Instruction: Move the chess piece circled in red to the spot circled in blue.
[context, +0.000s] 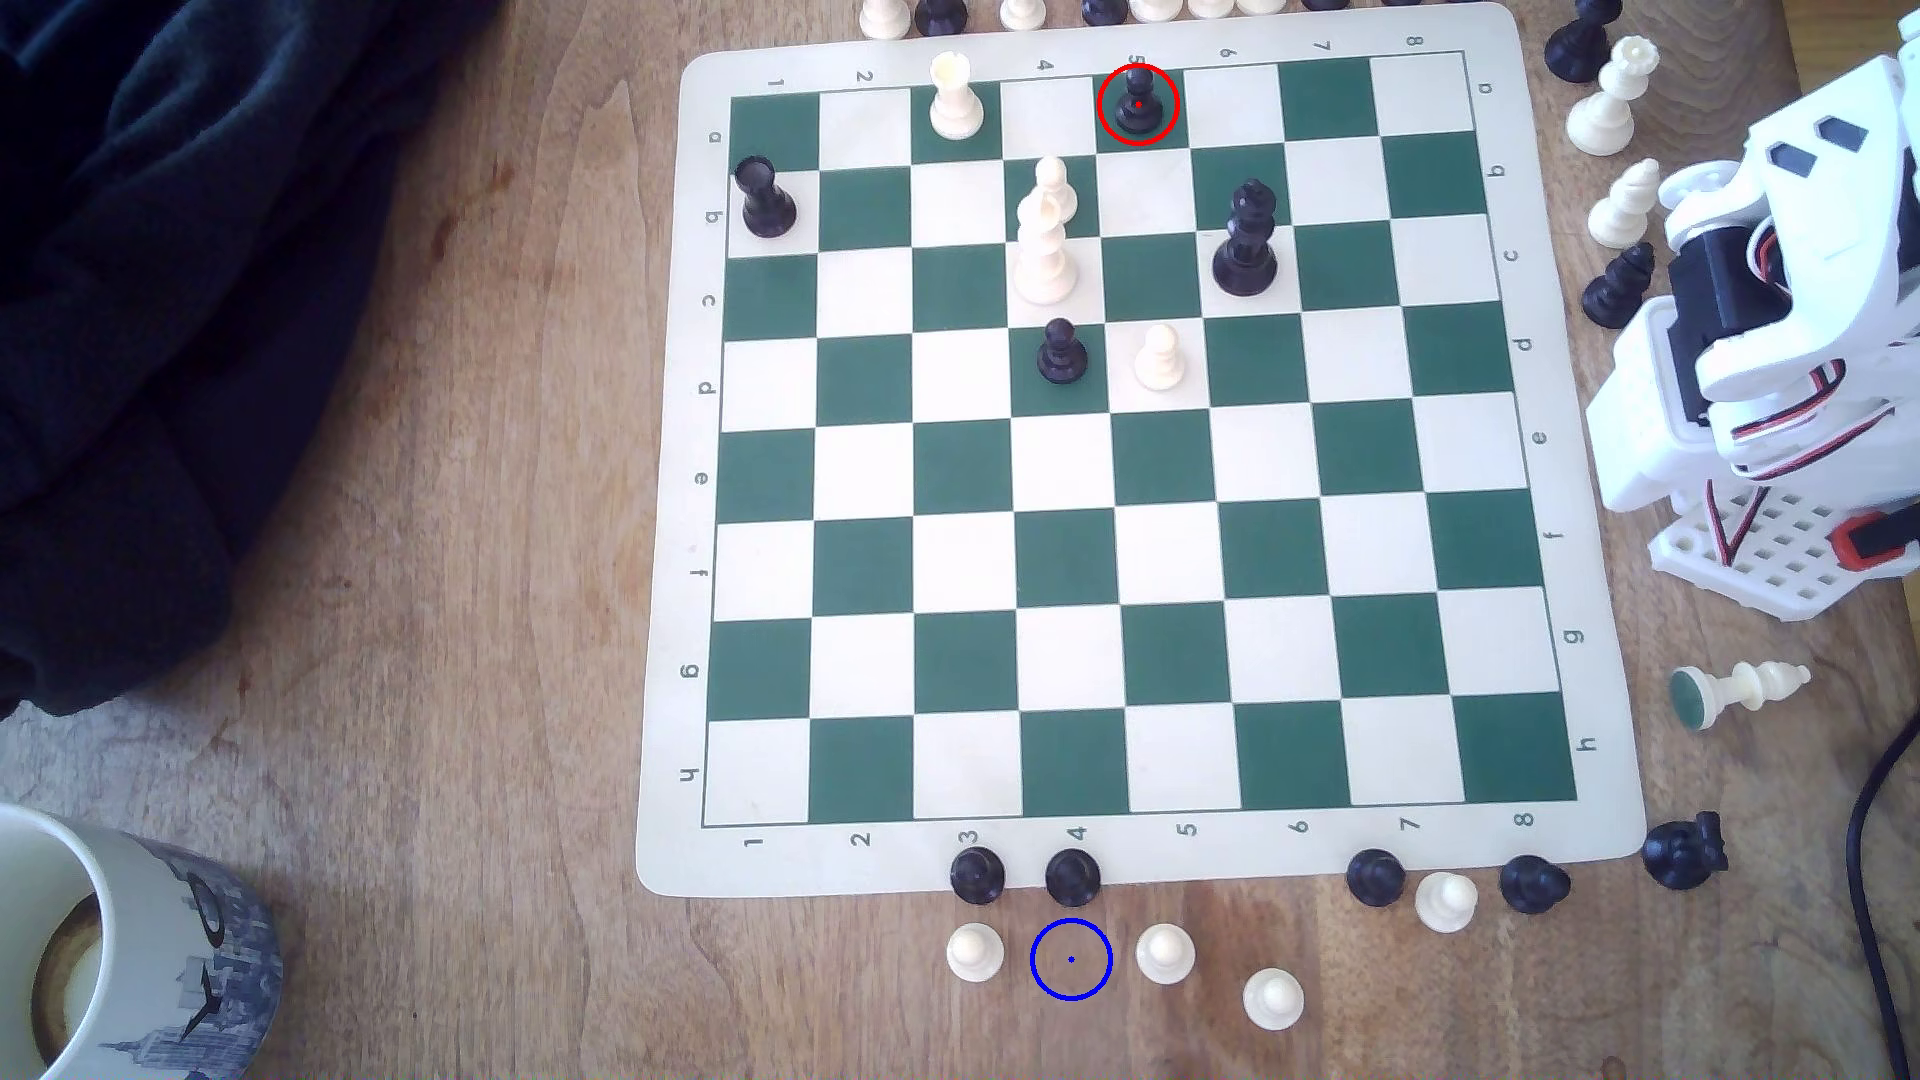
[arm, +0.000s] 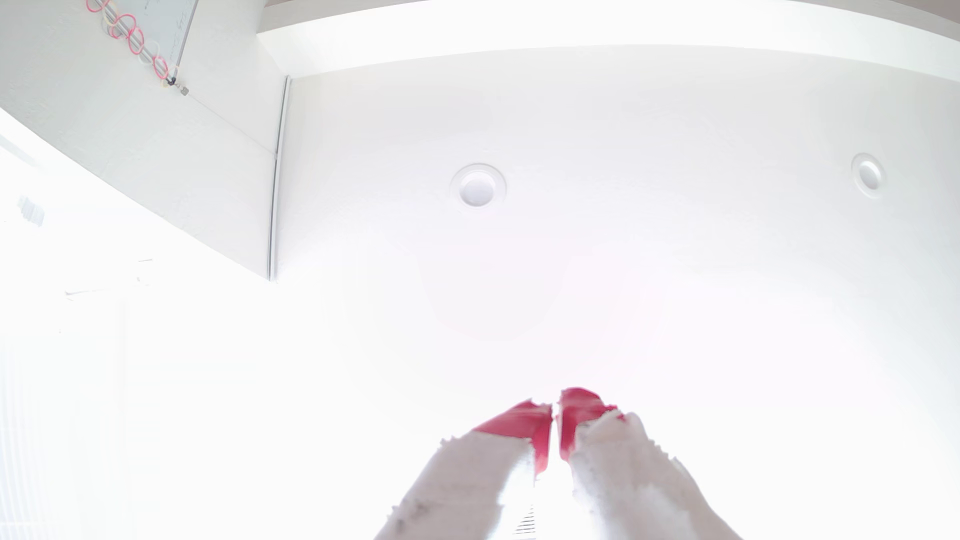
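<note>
Pawn: the chess piece (context: 1139, 102) stands upright inside the red ring, on the board's (context: 1132, 862) far row.
Spot: the spot (context: 1071, 960) — bare wood between two white pawns.
Gripper: gripper (arm: 555, 410) aimed at the ceiling — red-tipped jaws nearly closed, holding nothing.

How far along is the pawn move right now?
Nothing is done yet: the red-circled glossy black pawn stands on the green-and-white chess mat. In hand: nothing; the red-tipped white gripper points at the ceiling, jaws nearly together. Left: reach, grasp, carry to the empty blue ring on the wood.
</note>
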